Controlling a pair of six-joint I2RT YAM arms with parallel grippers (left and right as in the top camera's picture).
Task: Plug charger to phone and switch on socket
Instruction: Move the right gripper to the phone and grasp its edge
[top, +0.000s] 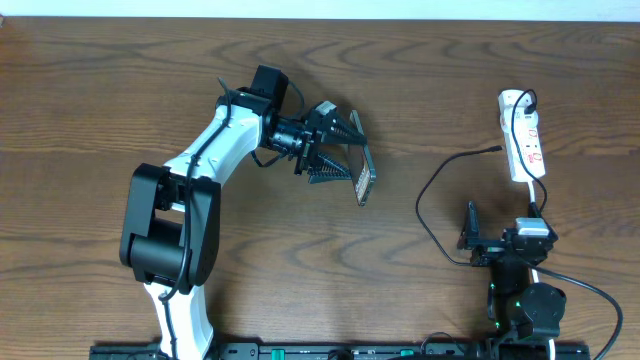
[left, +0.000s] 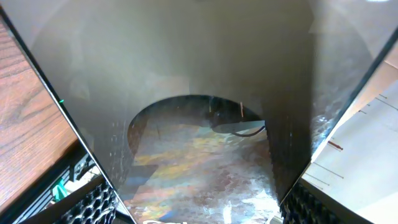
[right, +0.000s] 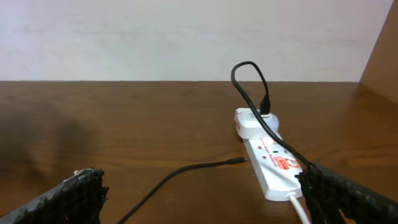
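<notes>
My left gripper (top: 353, 160) is shut on the phone (top: 366, 181) and holds it tilted on edge above the table's middle. In the left wrist view the phone's glossy face (left: 205, 155), with its dark oval patch, fills the space between the fingers (left: 199, 210). The white socket (top: 525, 135) lies at the far right. The charger's black plug (top: 527, 101) sits in its far end. The thin cable (top: 425, 195) loops left, and its connector tip (top: 498, 150) lies loose by the socket. My right gripper (top: 503, 235) is open and empty near the front edge, short of the socket (right: 273, 163) and the tip (right: 239, 161).
The wooden table (top: 120, 90) is bare on the left. The socket's white lead (top: 532, 195) runs toward the right arm. A pale wall (right: 155, 37) stands behind the table's far edge.
</notes>
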